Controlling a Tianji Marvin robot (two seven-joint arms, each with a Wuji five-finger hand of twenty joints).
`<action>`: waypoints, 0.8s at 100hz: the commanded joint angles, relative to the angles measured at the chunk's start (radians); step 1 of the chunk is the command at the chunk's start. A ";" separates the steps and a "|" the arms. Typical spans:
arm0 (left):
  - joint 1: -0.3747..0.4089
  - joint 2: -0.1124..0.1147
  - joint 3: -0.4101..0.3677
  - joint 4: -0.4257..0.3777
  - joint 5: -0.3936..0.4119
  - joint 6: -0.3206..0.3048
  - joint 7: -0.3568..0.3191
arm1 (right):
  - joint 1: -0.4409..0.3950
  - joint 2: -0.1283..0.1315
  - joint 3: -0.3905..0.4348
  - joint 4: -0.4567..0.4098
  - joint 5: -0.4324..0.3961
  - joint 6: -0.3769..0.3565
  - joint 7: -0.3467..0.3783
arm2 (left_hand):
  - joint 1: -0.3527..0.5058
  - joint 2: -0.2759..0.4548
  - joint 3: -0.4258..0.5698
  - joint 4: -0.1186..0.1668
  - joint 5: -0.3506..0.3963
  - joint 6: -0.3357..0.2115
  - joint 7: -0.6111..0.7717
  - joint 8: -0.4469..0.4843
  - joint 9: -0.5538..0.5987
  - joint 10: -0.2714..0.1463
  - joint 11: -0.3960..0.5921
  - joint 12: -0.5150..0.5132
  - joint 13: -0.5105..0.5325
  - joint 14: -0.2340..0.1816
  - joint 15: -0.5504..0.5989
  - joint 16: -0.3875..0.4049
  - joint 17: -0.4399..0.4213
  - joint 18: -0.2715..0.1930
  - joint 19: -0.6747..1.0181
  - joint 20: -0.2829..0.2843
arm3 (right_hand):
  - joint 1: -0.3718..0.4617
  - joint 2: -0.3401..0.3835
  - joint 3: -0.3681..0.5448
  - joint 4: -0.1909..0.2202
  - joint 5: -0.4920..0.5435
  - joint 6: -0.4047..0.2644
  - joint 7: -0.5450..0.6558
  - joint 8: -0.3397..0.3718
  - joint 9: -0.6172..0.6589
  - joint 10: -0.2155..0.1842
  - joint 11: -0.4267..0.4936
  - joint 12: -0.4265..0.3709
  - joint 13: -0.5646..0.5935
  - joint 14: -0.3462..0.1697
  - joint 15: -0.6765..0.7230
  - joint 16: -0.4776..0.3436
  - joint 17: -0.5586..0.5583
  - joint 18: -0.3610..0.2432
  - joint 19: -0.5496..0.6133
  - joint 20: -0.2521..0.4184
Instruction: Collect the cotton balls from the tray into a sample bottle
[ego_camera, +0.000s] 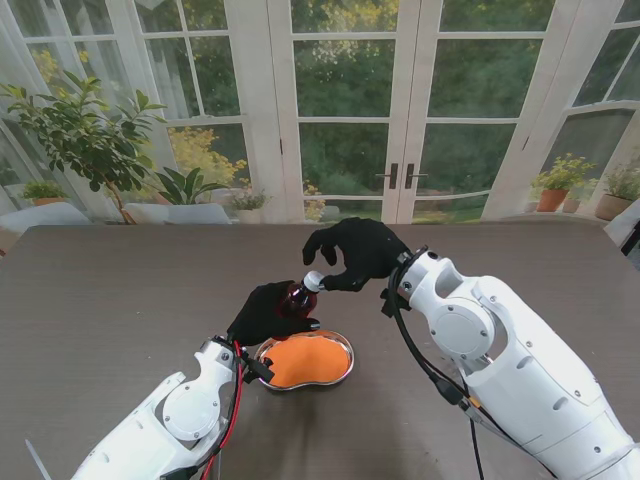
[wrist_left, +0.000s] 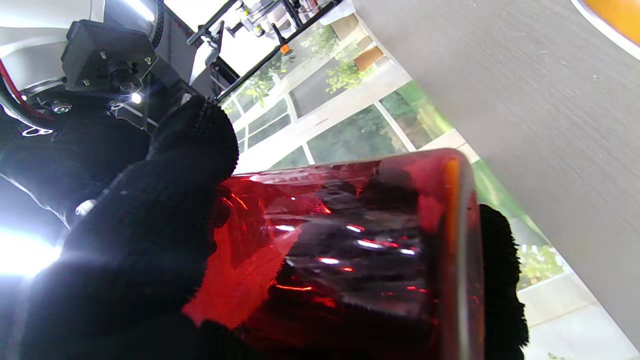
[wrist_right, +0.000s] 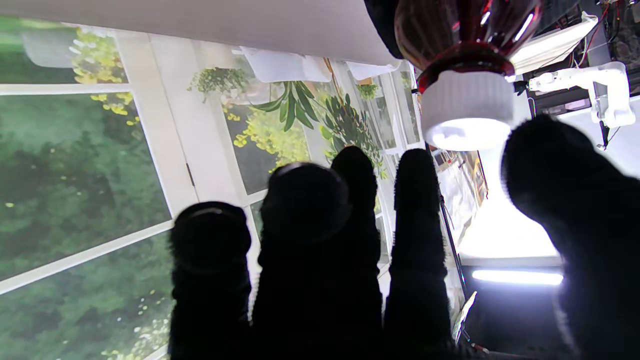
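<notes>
- The right arm (ego_camera: 520, 370) fills the near right of the stand view, white and bulky, rising from the bottom corner toward the middle of the table (ego_camera: 100, 300).
- The left arm (ego_camera: 170, 420) comes up from the near left corner, with red and black cables along its wrist.
- The tray (ego_camera: 345, 352), kidney-shaped with a metal rim and an orange inside, lies just in front of the left wrist; no cotton balls can be made out in it.
- The right hand (ego_camera: 352, 252), in a black glove, hovers farther from me than the tray, fingers curled and apart around the cap (ego_camera: 314, 281); whether any fingertip touches it cannot be told.
- The left hand (ego_camera: 268, 312), also gloved, is wrapped around the sample bottle (ego_camera: 298, 296), holding it tilted above the tray's far left edge.
- Only the left wrist view shows the bottle's (wrist_left: 350, 250) dark red, see-through wall clamped between the gloved fingers (wrist_left: 150, 240).
- Only the right wrist view shows the cap (wrist_right: 465, 112) as white and ribbed, seated on the bottle neck, with the fingers (wrist_right: 305, 210) spread and the thumb (wrist_right: 565, 175) beside it.
</notes>
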 joint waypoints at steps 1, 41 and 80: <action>0.002 -0.004 -0.001 -0.006 -0.003 0.002 -0.019 | 0.002 -0.002 -0.006 0.004 -0.013 -0.005 0.007 | 0.160 0.234 0.134 0.011 0.123 -0.216 0.067 0.019 0.053 -0.082 0.007 -0.018 -0.008 0.032 0.017 0.012 -0.044 -0.016 -0.002 0.005 | 0.020 -0.070 0.074 -0.041 0.014 -0.034 -0.010 -0.023 -0.021 -0.024 0.026 0.016 0.013 -0.034 0.023 0.020 0.005 -0.030 -0.008 0.015; 0.001 -0.003 0.000 -0.005 -0.007 0.003 -0.022 | 0.013 -0.010 -0.029 0.030 -0.034 -0.013 -0.040 | 0.158 0.234 0.134 0.010 0.124 -0.215 0.066 0.018 0.053 -0.081 0.007 -0.018 -0.007 0.033 0.018 0.012 -0.044 -0.014 -0.002 0.005 | 0.064 -0.143 0.105 -0.045 0.114 -0.047 0.031 -0.019 0.041 -0.028 0.034 0.022 0.017 -0.041 0.101 0.045 0.043 -0.021 0.011 0.015; 0.000 -0.004 0.001 -0.002 -0.006 0.001 -0.021 | 0.020 -0.018 -0.050 0.044 -0.036 -0.004 -0.075 | 0.157 0.235 0.133 0.010 0.124 -0.214 0.064 0.018 0.053 -0.081 0.006 -0.018 -0.008 0.033 0.017 0.012 -0.045 -0.014 -0.003 0.005 | 0.096 -0.151 0.086 -0.212 0.205 -0.021 0.167 -0.138 0.117 -0.029 0.045 0.053 0.016 -0.042 0.205 0.050 0.076 -0.007 0.038 0.008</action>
